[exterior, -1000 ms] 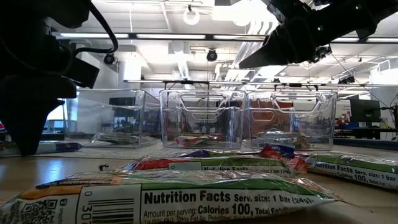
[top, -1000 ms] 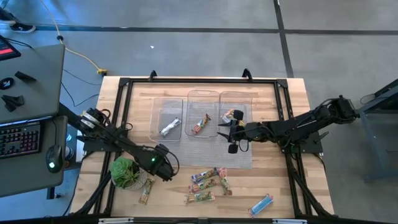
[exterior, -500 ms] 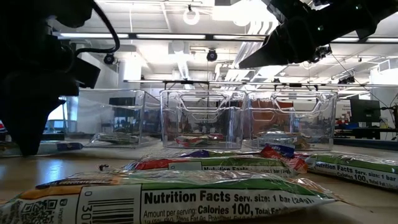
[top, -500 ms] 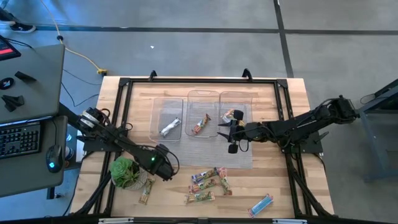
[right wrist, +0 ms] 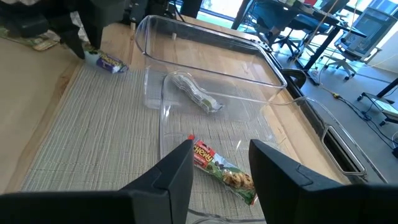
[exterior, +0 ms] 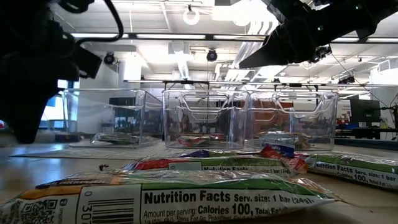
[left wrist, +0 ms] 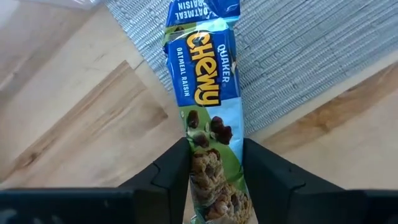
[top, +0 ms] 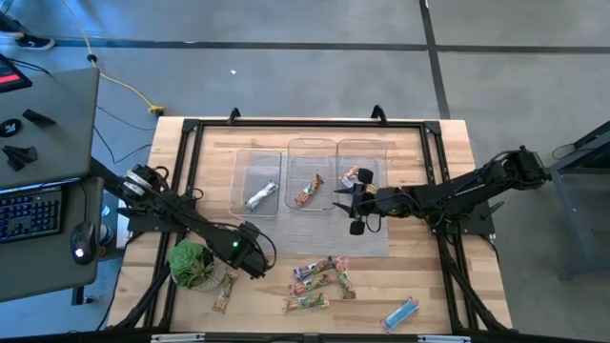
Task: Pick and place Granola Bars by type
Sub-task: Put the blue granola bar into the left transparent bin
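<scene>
the left gripper [left wrist: 214, 177] sits low over the near-left part of the table [top: 419, 276], beside the potted plant [top: 191, 264], and its two dark fingers [left wrist: 171, 171] stand on either side of a blue-and-green granola bar [left wrist: 205, 99]; the jaws are partly closed and hold the wrapper by its edges. that bar is lifted just off the table. the right gripper [right wrist: 217, 165] hangs over the right-hand one of the three clear trays [top: 310, 176], jaws apart and holding nothing. each tray holds a bar: a silvery one [top: 261, 195] in the left tray, a red-orange one [top: 306, 191] in the middle, another [top: 355, 176] in the right. a cluster of loose bars [top: 317, 279] lies near the front edge, a blue bar [top: 399, 312] sits apart toward the front right, and one more bar [top: 223, 293] lies just in front of the plant.
</scene>
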Motion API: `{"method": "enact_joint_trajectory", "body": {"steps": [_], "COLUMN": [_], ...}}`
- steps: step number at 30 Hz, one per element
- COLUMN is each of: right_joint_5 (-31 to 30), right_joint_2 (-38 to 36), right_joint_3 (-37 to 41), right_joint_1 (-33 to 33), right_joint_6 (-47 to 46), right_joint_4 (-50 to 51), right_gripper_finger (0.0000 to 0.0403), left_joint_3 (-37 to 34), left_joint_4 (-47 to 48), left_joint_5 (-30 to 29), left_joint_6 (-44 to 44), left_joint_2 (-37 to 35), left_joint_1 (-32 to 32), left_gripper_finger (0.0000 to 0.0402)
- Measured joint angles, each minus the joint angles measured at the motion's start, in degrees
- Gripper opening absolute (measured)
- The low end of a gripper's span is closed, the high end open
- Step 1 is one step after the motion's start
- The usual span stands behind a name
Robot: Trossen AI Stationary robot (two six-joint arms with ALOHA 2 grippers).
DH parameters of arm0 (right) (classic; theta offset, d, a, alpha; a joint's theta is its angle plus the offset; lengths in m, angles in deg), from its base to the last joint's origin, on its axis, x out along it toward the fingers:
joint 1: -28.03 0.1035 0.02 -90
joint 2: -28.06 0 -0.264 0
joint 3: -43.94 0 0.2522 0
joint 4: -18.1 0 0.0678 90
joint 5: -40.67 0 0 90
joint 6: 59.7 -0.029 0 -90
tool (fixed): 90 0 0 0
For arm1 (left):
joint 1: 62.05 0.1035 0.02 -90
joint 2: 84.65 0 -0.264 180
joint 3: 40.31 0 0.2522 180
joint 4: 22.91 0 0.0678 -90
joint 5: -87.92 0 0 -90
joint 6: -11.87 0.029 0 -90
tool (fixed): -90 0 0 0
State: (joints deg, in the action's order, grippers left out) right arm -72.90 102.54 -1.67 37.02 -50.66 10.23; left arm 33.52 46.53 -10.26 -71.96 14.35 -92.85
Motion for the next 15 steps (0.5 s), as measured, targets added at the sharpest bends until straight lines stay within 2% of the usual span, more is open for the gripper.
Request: {"method": "enact_joint_trajectory", "body": {"steps": [7,15], "right_joint_5": [0.0,0.0], "right_joint_2": [0.0,0.0], "right_joint_3": [0.0,0.0], "right_joint_1": [0.0,0.0], "right_joint_6": [0.0,0.0], "right_joint_4": [0.0,0.0], "right_gripper_finger": [0.0140,0.0140], "left_joint_3": [6.6,19.8], "left_joint_4": [8.1,20.2], "left_joint_5": [-0.6,-7.6], "left_joint_6": [0.0,1.2], "left_joint_2": [0.0,-0.1], "left_joint_1": [0.0,0.0], "left_gripper_finger": [0.0114,0.0112]}}
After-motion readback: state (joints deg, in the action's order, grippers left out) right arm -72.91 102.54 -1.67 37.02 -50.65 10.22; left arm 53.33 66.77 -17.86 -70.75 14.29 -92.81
